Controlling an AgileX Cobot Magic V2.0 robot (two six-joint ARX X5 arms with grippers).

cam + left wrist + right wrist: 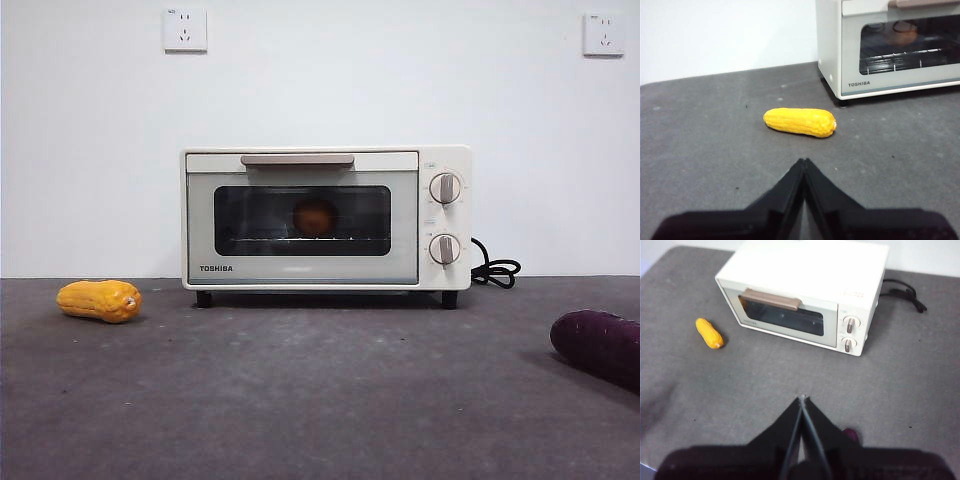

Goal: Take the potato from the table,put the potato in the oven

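The cream-white TOSHIBA oven [325, 218] stands at the back of the dark grey table [300, 390] with its glass door closed. Through the glass the round orange-brown potato [315, 216] rests on the rack inside; the left wrist view shows the potato [904, 34] behind the door too. My left gripper [803, 161] is shut and empty, low over the table near the yellow vegetable, to the left of the oven [890, 45]. High above the table in front of the oven [805, 292], my right gripper [802, 399] is shut with nothing in it. Neither arm appears in the front view.
A bumpy yellow-orange vegetable [99, 300] lies left of the oven, close to my left gripper [800, 122]. A dark purple vegetable [598, 345] lies at the right front; a bit of it [851, 434] peeks beside my right gripper. The black cord [495, 270] trails behind the oven's right side.
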